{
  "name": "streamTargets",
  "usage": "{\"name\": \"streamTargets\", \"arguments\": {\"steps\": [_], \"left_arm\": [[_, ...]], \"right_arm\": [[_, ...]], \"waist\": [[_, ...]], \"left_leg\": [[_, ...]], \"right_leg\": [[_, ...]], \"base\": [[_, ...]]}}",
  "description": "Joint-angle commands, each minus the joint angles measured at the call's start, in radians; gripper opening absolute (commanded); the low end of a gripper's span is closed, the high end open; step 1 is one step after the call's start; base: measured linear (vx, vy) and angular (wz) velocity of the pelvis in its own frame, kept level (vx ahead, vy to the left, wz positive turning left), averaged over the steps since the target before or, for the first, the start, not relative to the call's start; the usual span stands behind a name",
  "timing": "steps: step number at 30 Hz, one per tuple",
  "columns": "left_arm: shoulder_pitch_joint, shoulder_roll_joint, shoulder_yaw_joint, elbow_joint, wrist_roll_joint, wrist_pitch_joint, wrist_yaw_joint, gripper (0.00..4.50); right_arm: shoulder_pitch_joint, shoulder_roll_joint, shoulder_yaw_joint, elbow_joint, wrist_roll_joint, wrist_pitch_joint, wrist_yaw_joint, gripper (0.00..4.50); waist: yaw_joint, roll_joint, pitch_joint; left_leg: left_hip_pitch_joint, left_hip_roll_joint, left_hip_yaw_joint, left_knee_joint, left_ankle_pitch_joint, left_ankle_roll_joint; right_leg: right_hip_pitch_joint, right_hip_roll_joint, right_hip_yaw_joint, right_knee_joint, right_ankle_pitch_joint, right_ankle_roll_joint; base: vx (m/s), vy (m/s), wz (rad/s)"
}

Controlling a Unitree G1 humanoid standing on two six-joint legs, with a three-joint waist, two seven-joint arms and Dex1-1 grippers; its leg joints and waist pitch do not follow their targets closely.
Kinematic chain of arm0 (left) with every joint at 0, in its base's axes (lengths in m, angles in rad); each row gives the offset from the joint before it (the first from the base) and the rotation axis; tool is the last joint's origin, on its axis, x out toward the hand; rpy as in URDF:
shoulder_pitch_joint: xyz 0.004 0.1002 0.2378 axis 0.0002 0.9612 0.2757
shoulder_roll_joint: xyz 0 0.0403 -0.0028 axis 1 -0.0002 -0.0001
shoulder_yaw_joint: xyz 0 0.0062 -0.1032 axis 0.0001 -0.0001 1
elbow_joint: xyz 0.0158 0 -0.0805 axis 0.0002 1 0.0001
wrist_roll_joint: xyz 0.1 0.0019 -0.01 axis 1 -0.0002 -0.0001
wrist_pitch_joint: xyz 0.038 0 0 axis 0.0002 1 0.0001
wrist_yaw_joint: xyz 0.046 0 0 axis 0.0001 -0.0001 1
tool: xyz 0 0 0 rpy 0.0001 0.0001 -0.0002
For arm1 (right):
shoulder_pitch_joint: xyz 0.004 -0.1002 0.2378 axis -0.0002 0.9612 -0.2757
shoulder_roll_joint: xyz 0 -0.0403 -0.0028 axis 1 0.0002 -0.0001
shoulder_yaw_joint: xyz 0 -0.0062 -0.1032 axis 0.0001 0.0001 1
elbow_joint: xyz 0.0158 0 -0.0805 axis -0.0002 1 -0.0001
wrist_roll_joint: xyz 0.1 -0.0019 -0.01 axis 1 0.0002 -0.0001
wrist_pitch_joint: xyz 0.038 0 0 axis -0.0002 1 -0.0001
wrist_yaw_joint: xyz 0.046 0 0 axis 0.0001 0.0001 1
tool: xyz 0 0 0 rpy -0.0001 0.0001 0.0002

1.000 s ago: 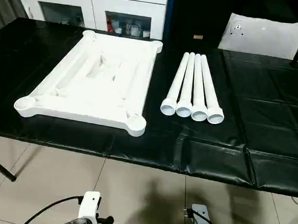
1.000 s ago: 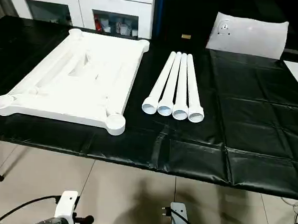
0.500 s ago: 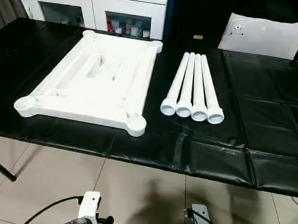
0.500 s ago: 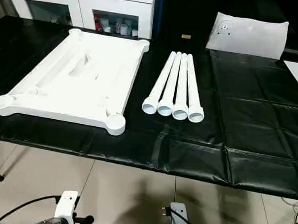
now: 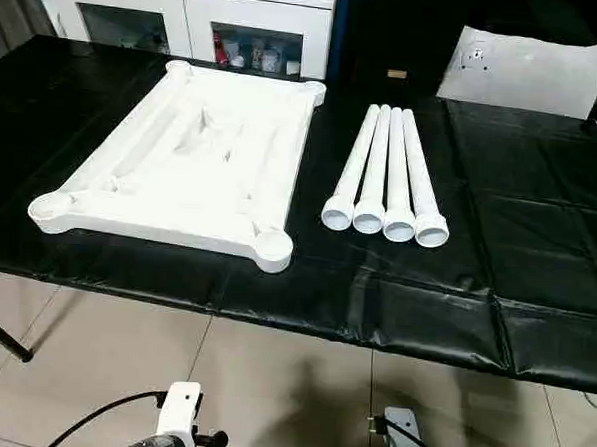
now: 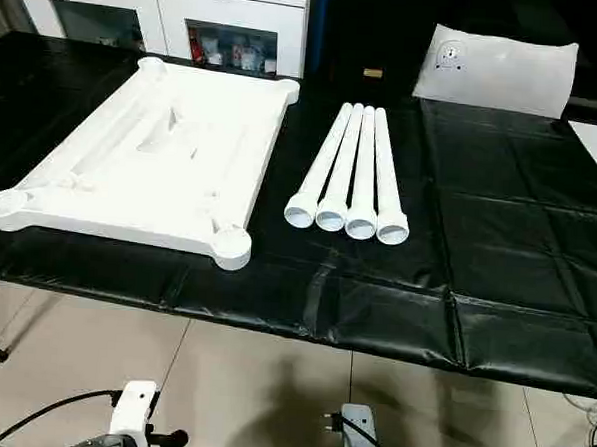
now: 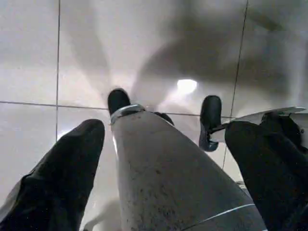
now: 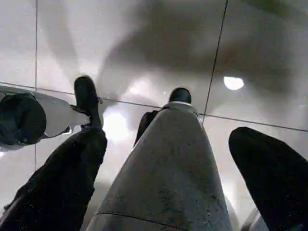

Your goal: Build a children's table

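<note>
The children's table lies in parts on the black-covered work table (image 5: 538, 246). Its white tabletop (image 5: 187, 163) rests upside down on the left, ribbed underside up, with a round socket (image 5: 272, 245) at the near right corner. To its right, several white tapered legs (image 5: 386, 173) lie side by side, their wide open ends facing me. My left gripper (image 7: 166, 129) is open and points down at the tiled floor, far from the parts. My right gripper (image 8: 168, 137) is open too, also over the floor. Neither holds anything.
A white glass-door cabinet (image 5: 189, 18) stands behind the work table. A white chair back stands behind the far right of it. Beyond each gripper's fingers, a grey tapered limb of my own body (image 7: 163, 183) reaches down to the floor tiles (image 5: 290, 383).
</note>
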Motion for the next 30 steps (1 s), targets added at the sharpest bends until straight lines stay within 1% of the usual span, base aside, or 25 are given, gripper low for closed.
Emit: {"name": "streamTargets", "arguments": {"steps": [1,9,15,16,17,18,19,20,21,22,23,24,25,26,27,28,29,30], "left_arm": [[0.001,0.000,-0.002,0.012,-0.003,0.006,0.003,4.42],[0.001,0.000,-0.002,0.012,-0.003,0.006,0.003,4.42],[0.001,0.000,-0.002,0.012,-0.003,0.006,0.003,4.42],[-0.006,-0.020,0.008,0.026,0.015,0.025,0.145,4.42],[-0.010,-0.034,0.009,0.038,0.027,0.029,0.214,4.42],[-0.017,-0.057,0.005,0.050,0.035,0.019,0.240,4.42],[-0.018,-0.068,-0.001,0.054,0.042,0.011,0.251,4.42],[-0.018,-0.068,-0.001,0.054,0.042,0.011,0.251,4.42],[-0.019,-0.083,-0.011,0.059,0.053,0.002,0.263,4.42],[-0.019,-0.084,-0.012,0.059,0.054,0.001,0.264,4.42],[-0.022,-0.093,-0.012,0.063,0.056,-0.004,0.273,4.42],[-0.028,-0.107,-0.011,0.070,0.059,-0.011,0.295,4.42],[-0.030,-0.112,-0.011,0.071,0.061,-0.021,0.304,4.42],[-0.032,-0.114,-0.010,0.072,0.063,-0.025,0.311,4.42],[-0.034,-0.120,-0.012,0.075,0.072,-0.035,0.322,4.42],[-0.037,-0.125,-0.019,0.078,0.085,-0.048,0.330,4.42],[-0.042,-0.129,-0.028,0.080,0.098,-0.052,0.340,4.42],[-0.046,-0.133,-0.039,0.081,0.111,-0.057,0.348,4.42]], "right_arm": [[0.033,-0.002,-0.001,0.035,-0.010,0.033,-0.002,4.50],[0.033,-0.002,-0.001,0.035,-0.010,0.033,-0.002,4.50],[0.033,-0.002,-0.001,0.035,-0.010,0.033,-0.002,4.50],[0.029,-0.039,-0.040,-0.003,0.001,0.002,-0.081,4.50],[0.027,-0.057,-0.055,-0.019,0.004,-0.010,-0.116,4.50],[0.027,-0.060,-0.049,-0.022,-0.003,-0.028,-0.115,4.50],[0.025,-0.061,-0.047,-0.022,-0.005,-0.029,-0.115,4.50],[0.025,-0.061,-0.047,-0.022,-0.005,-0.029,-0.115,4.50],[0.018,-0.063,-0.041,-0.021,-0.012,-0.028,-0.120,4.50],[0.018,-0.063,-0.041,-0.021,-0.012,-0.028,-0.120,4.50],[0.012,-0.062,-0.040,-0.021,-0.013,-0.030,-0.121,4.50],[0.000,-0.060,-0.038,-0.022,-0.016,-0.039,-0.118,4.50],[-0.005,-0.059,-0.035,-0.022,-0.019,-0.042,-0.115,4.50],[-0.007,-0.058,-0.035,-0.024,-0.021,-0.043,-0.115,4.50],[-0.011,-0.056,-0.034,-0.027,-0.027,-0.050,-0.107,4.50],[-0.015,-0.054,-0.028,-0.031,-0.036,-0.069,-0.099,4.50],[-0.020,-0.051,-0.038,-0.036,-0.024,-0.083,-0.072,4.50],[-0.023,-0.050,-0.039,-0.045,-0.021,-0.119,-0.043,4.50]], "waist": [[-0.004,0.007,-0.021],[-0.004,0.007,-0.022],[-0.005,0.008,-0.021],[-0.004,0.007,-0.022],[-0.007,-0.020,-0.031],[-0.014,-0.017,-0.019],[-0.013,-0.017,-0.022],[-0.017,-0.014,-0.021],[-0.022,-0.017,-0.020],[-0.029,-0.019,-0.020],[-0.034,-0.009,-0.019],[-0.042,-0.013,-0.020],[-0.048,-0.020,-0.020],[-0.048,-0.020,-0.020],[-0.053,-0.020,-0.021],[-0.054,-0.023,-0.022],[-0.053,-0.022,-0.023],[-0.052,-0.022,-0.024]], "left_leg": [[0.002,0.099,-0.033,-0.082,-0.150,0.082],[0.002,0.099,-0.033,-0.080,-0.144,0.086],[0.003,0.099,-0.033,-0.082,-0.156,0.080],[0.003,0.099,-0.033,-0.082,-0.155,0.080],[0.007,0.103,-0.029,-0.073,-0.104,0.084],[0.003,0.100,-0.026,-0.076,-0.111,0.103],[0.002,0.098,-0.027,-0.076,-0.109,0.103],[0.000,0.097,-0.028,-0.077,-0.120,0.097],[0.000,0.097,-0.029,-0.077,-0.136,0.093],[-0.002,0.097,-0.030,-0.077,-0.144,0.090],[-0.006,0.096,-0.033,-0.079,-0.145,0.086],[-0.005,0.097,-0.032,-0.077,-0.154,0.085],[-0.007,0.096,-0.032,-0.074,-0.148,0.094],[-0.007,0.096,-0.032,-0.074,-0.148,0.094],[-0.008,0.095,-0.031,-0.070,-0.130,0.114],[-0.008,0.095,-0.030,-0.068,-0.121,0.121],[-0.008,0.097,-0.030,-0.065,-0.099,0.133],[-0.009,0.097,-0.029,-0.062,-0.086,0.149]], "right_leg": [[0.018,-0.102,0.053,-0.070,0.081,-0.282],[0.019,-0.102,0.053,-0.069,0.093,-0.284],[0.018,-0.102,0.053,-0.071,0.076,-0.282],[0.018,-0.102,0.053,-0.071,0.077,-0.282],[0.023,-0.102,0.057,-0.057,0.111,-0.277],[0.018,-0.100,0.055,-0.070,0.092,-0.264],[0.021,-0.099,0.053,-0.072,0.079,-0.258],[0.020,-0.098,0.053,-0.074,0.057,-0.252],[0.018,-0.098,0.053,-0.075,0.041,-0.253],[0.019,-0.099,0.054,-0.076,0.034,-0.256],[0.020,-0.100,0.054,-0.074,0.036,-0.259],[0.019,-0.097,0.053,-0.076,0.047,-0.268],[0.021,-0.098,0.054,-0.073,0.068,-0.278],[0.021,-0.098,0.054,-0.073,0.068,-0.278],[0.021,-0.101,0.054,-0.071,0.085,-0.290],[0.020,-0.100,0.053,-0.071,0.092,-0.293],[0.021,-0.100,0.052,-0.068,0.110,-0.293],[0.021,-0.100,0.051,-0.066,0.135,-0.291]], "base": [[0.000,0.000,0.00],[0.000,0.000,0.00],[0.000,0.000,0.00],[0.000,0.000,0.00],[0.000,0.000,0.00],[0.000,0.000,0.00],[0.000,0.000,0.00],[0.000,0.000,0.00],[0.000,0.000,0.00],[0.000,0.000,0.00],[0.000,0.000,0.00],[0.000,0.000,0.00],[0.000,0.000,0.00],[0.000,0.000,0.00],[0.000,0.000,0.00],[0.000,0.000,0.00],[0.000,0.000,0.00],[0.000,0.000,0.00]]}}
